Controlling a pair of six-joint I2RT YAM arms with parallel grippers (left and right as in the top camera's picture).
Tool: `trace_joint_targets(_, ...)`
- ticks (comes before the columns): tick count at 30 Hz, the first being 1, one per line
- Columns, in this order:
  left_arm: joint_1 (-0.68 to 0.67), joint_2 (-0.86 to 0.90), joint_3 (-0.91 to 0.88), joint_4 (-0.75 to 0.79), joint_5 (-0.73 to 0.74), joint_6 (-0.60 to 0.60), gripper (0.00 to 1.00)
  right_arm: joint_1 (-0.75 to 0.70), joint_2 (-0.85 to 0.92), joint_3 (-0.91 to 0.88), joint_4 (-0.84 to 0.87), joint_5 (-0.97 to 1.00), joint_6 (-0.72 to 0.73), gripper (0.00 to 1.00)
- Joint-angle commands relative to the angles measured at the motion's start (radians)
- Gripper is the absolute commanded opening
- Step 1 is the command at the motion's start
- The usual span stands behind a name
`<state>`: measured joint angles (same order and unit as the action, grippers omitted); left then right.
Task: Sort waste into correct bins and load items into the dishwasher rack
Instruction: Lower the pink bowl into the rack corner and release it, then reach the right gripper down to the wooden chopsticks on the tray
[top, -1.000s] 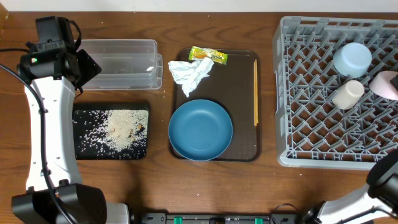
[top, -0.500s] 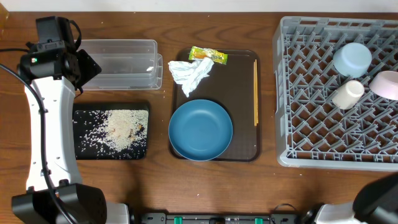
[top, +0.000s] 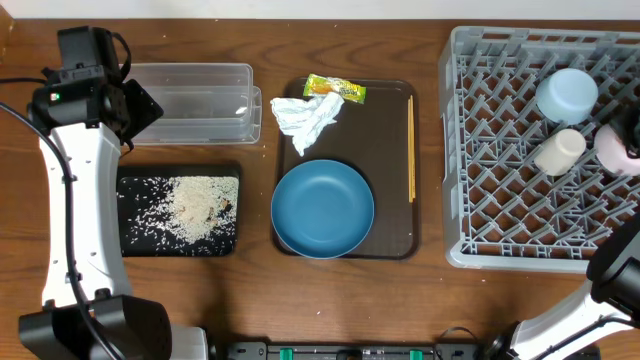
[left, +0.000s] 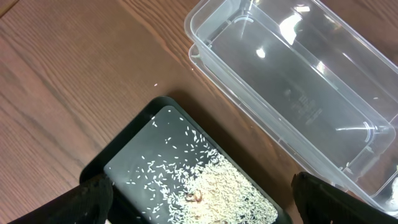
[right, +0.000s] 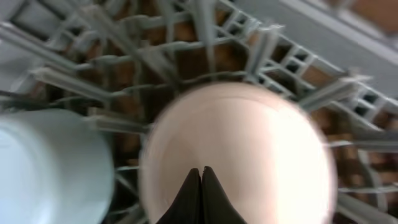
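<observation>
The pink bowl (top: 608, 145) lies in the grey dishwasher rack (top: 500, 150) at its right edge, beside the cream cup (top: 558, 151) and the light-blue bowl (top: 566, 94). My right gripper (right: 202, 169) is shut, its tips pointing at the middle of the pink bowl (right: 249, 143); it shows in the overhead view (top: 630, 132) too. The dark-blue dish (top: 323, 209), napkin (top: 305, 115), wrapper (top: 335, 90) and chopsticks (top: 411, 148) lie on the brown tray. My left gripper (left: 202, 205) is open and empty above the black tray (left: 134, 168) of rice (left: 211, 186), next to the clear tub (left: 292, 87).
The brown serving tray (top: 385, 200) sits mid-table between the bins and the rack. The clear tub (top: 195, 100) stands behind the black tray (top: 130, 185). The light-blue bowl (right: 50, 168) is close to the left of my right gripper.
The right arm has come back over the rack's right edge and now partly covers the pink bowl, which has shifted slightly. The left arm has not moved.
</observation>
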<state>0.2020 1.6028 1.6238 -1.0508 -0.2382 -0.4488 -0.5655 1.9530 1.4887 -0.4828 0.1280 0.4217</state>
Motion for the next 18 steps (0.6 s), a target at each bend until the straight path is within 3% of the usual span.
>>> trace_joint_targets(1, 0.004, -0.002, 0.012, -0.004, -0.005, -0.006, 0.95, -0.025, -0.061, 0.003, -0.033, 0.100, 0.043, 0.01)
trace_joint_targets(6, 0.005, -0.002, 0.012, -0.004, -0.005, -0.006, 0.95, -0.041, -0.186, 0.003, -0.081, 0.023, 0.109, 0.01)
trace_joint_targets(13, 0.004, -0.002, 0.012, -0.004, -0.005, -0.006, 0.95, -0.027, -0.397, 0.003, -0.035, -0.655, 0.109, 0.08)
trace_joint_targets(15, 0.004, -0.002, 0.012, -0.004, -0.005, -0.006, 0.95, 0.003, -0.433, 0.003, 0.019, -0.779, 0.109, 0.17)
trace_joint_targets(18, 0.004, -0.002, 0.012, -0.004, -0.005, -0.006, 0.95, 0.101, -0.465, 0.003, 0.054, -0.816, 0.095, 0.49)
